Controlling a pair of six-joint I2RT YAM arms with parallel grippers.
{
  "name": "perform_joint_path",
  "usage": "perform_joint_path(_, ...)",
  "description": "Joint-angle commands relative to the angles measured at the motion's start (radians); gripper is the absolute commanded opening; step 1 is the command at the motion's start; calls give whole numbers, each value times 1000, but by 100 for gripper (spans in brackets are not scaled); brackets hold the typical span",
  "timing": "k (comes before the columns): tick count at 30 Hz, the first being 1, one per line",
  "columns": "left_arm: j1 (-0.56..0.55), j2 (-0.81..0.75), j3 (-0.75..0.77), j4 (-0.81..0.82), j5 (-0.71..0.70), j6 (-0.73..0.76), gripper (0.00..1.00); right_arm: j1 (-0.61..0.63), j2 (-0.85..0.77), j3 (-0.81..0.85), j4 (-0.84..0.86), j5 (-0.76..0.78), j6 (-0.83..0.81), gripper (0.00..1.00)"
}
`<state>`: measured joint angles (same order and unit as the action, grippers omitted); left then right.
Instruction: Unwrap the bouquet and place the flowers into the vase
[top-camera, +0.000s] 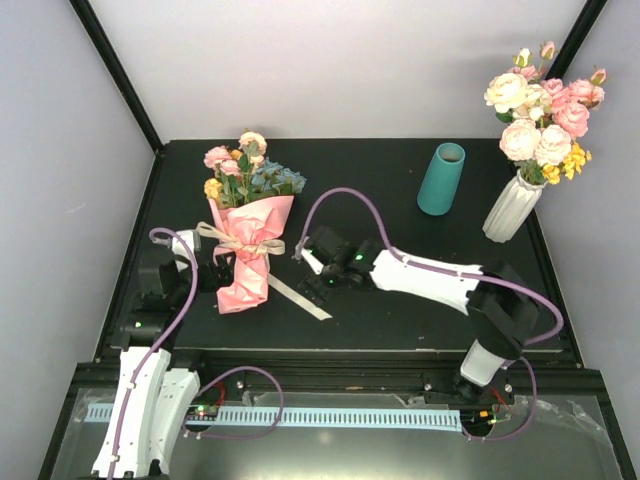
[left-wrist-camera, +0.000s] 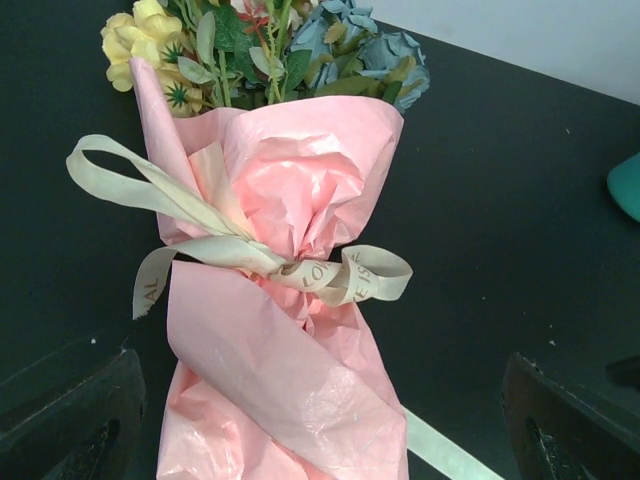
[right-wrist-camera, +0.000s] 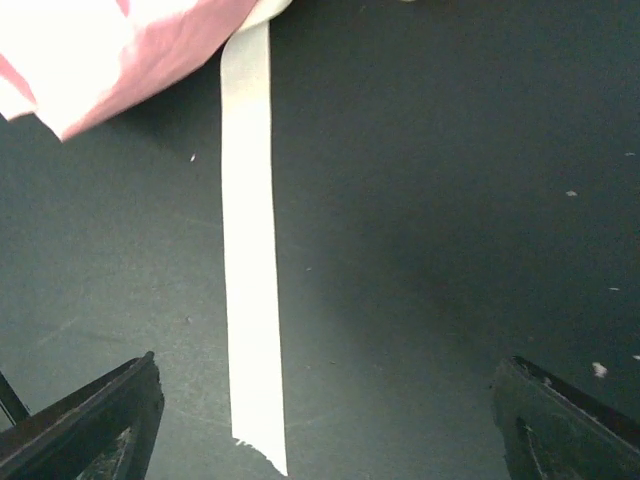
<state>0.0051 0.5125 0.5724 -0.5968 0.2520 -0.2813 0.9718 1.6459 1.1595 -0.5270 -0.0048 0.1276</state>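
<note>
tied bouquet (top-camera: 248, 250), right gripper (right-wrist-camera: 325, 415) seemingly above ribbon (right-wrist-camera: 250, 300)

The surface (top-camera: 370, 165) between the bouquet (top-camera: 250, 245) and the teal vase (top-camera: 441, 180) lies bare; only the right arm's purple cable (top-camera: 335, 193) arches over it. The white ribbed vase (top-camera: 512, 210) stands near the teal one, on its right, with roses (top-camera: 545, 120) spreading above. Between the wide jaws of the right claw (right-wrist-camera: 325, 420) lie bare surface and a ribbon tail (right-wrist-camera: 250, 300).
</note>
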Motion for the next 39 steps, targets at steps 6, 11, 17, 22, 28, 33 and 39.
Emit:
perform_joint_path(6,-5,-8,4,21,-8,11,99,114,190,148,-164,103,-32,88)
perform_joint_path(11,-6,-14,0,28,-5,11,99,129,265,183,-177,91,-20,84)
perform_joint_path(17,-7,-15,-5,34,4,10,99,131,333,216,-191,125,-11,77)
perform_joint_path(22,-7,-14,-6,37,4,9,99,131,377,229,-184,98,-5,64)
perform_joint_path(28,-6,-15,-9,39,6,7,99,130,417,222,-173,41,-11,43)
perform_joint_path(33,-7,-21,-9,40,6,7,99,125,453,195,-160,3,-16,36)
perform_joint_path(39,-6,-30,-12,43,-1,6,99,115,476,172,-158,-5,-30,16)
